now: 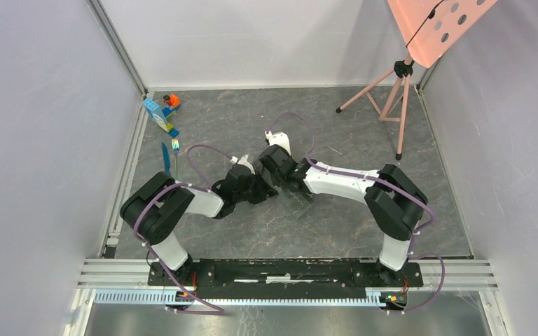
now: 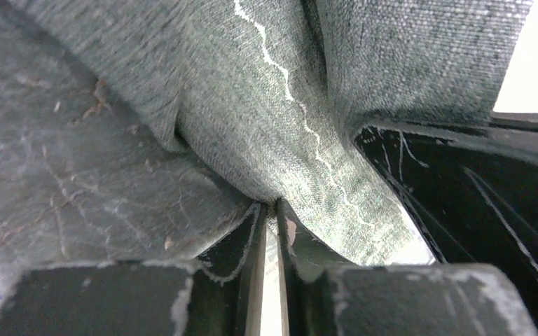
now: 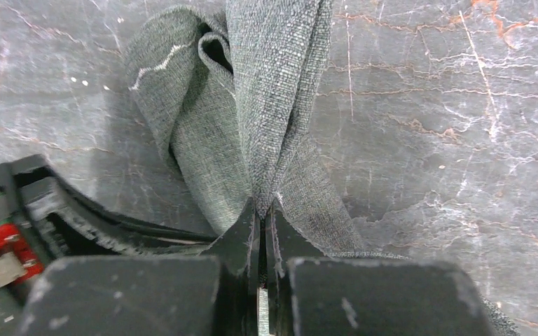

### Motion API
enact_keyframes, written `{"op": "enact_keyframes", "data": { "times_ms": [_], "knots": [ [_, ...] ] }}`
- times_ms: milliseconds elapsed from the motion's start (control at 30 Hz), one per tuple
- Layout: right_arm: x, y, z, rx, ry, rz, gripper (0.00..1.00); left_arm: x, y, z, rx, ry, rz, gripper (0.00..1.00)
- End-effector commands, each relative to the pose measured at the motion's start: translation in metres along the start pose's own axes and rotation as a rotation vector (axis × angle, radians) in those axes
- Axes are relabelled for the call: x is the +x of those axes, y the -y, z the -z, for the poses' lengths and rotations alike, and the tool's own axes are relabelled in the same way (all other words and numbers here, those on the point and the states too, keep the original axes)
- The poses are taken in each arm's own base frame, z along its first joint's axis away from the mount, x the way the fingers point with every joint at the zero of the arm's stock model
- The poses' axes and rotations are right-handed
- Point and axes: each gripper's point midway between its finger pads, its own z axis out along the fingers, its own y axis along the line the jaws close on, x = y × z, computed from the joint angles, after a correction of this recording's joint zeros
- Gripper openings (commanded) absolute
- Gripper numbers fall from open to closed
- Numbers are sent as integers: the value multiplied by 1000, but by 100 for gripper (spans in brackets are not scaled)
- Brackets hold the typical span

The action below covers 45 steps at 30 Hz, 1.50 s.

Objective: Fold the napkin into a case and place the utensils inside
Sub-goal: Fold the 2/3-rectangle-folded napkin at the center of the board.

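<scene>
In wrist views only, left gripper (image 2: 271, 205) and right gripper (image 3: 261, 207) pinch the napkin (image 3: 252, 112).

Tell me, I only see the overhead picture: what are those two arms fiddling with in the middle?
Observer: The left wrist camera shows the left hand pinching a dark grey napkin.
Operator: And the other arm?
Observer: Its own camera shows the right hand shut on the same napkin.
Operator: Is it lying flat?
Observer: No. The right wrist view shows it bunched into loose folds, with a pale stitched line near one edge.
</scene>
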Motion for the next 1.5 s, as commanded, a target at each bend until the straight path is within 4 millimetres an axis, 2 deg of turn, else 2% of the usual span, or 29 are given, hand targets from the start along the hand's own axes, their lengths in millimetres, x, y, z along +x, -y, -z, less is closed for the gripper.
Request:
{"op": "enact_keyframes", "data": {
  "times_ms": [0,233,367,467,600,667,833,1033,1067,1133,1267,1367,1467],
  "knots": [
    [-10,5,1,82,37,121,1,1,-11,15,-19,52,48,23],
    [-7,3,-1,133,54,294,1,-5,-58,65,-98,118,149,41],
    [-9,-4,0,162,76,367,1,-22,-84,95,-230,146,221,45],
    [-7,-11,0,188,90,424,1,-40,-96,123,-336,182,256,51],
    [1,-19,-5,248,74,510,0,-70,-96,160,-421,268,294,65],
    [3,-24,-6,286,71,563,0,-79,-93,174,-443,291,310,68],
    [8,-39,-11,390,73,684,0,-100,-91,201,-505,386,285,70],
    [20,-47,-13,435,72,759,2,-115,-96,231,-615,468,238,71],
    [23,-49,-14,421,68,764,3,-117,-97,235,-628,482,230,71],
    [30,-56,-18,375,52,771,11,-119,-98,242,-642,507,214,71],
    [48,-79,-25,175,0,744,26,-121,-99,252,-665,530,191,71],
    [64,-90,-29,-8,-40,655,30,-120,-98,255,-668,530,174,71],
    [65,-92,-26,-135,-41,549,34,-120,-96,256,-666,522,163,70]
  ]
}}
